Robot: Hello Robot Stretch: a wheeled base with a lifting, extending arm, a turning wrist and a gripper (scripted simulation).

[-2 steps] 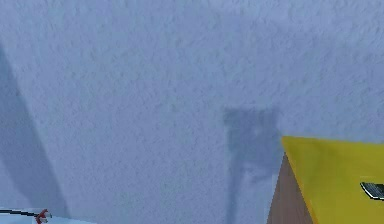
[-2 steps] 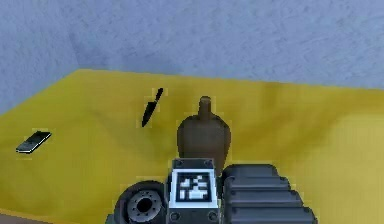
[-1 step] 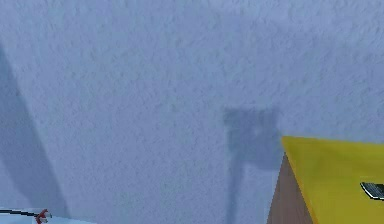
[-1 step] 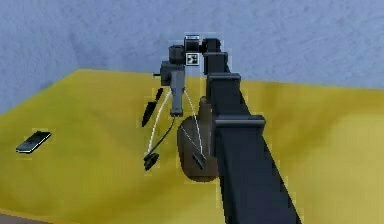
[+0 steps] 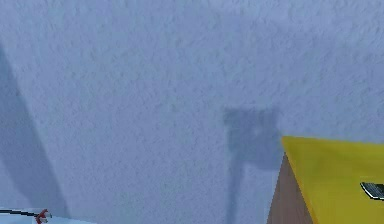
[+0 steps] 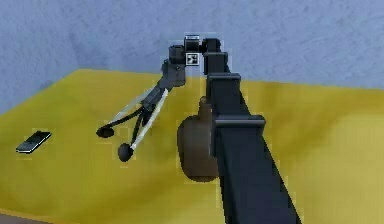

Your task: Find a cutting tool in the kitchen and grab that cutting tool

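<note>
On the yellow table, smooth and matte, a small flat dark slab with a pale rim lies near the arm side view's left. It is a mobile phone, not the cutting tool. Apart from it, to its right, the gripper slants down from two white squares. Its thin fingers end in dark round tips over bare tabletop, so it holds nothing. The arm, a dark square bar, rises from the bottom edge. A brown rounded lump sits against its left side; what that is I cannot tell. At the forward view's lower right the table's corner juts in, yellow top over a brown side, with the slab cut off by the right edge. Behind stands a grey-blue wall of rough grain. At the bottom left a pale strip with a reddish speck is cut by the edge.
</note>
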